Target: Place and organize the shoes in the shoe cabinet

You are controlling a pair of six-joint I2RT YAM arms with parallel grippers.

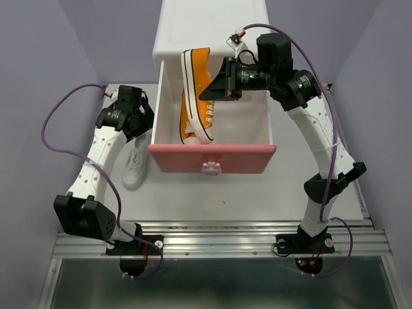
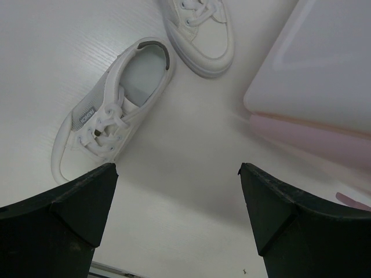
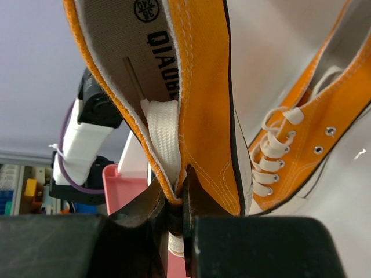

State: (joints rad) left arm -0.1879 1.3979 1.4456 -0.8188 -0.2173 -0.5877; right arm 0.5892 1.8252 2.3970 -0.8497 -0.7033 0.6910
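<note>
Above the open drawer (image 1: 248, 125), toward 12 o'clock in the overhead view, we have the right gripper (image 1: 217, 82) clenched on the side wall of one orange sneaker (image 1: 196, 67). The wrist view shows the jaws pinching canvas beside the tongue. The shoe hangs on edge with its white sole strip toward 9 o'clock. Its mate, the second orange sneaker (image 1: 193, 125), lies in the 9 o'clock half of the drawer, partly under the held one; we cannot tell whether the two touch. The shoe cabinet (image 1: 212, 26) stands at 12 o'clock on the table (image 1: 290, 193), and the drawer's pink front faces 6 o'clock.

At 9 o'clock from the drawer, the left gripper (image 1: 140, 121) hovers released, with nothing between its fingers. It is over the two white sneakers (image 2: 110, 110), which rest on the table beside the cabinet.

We judge the step in hand to be setting this orange shoe down next to its partner. The next move calls for turning it sole-down and shifting it toward 3 o'clock, over the bare half of the drawer. It would then be lowered until the sole rests on the floor and let go. The white pair is not yet stowed, and we think the left arm is well placed to take one.
</note>
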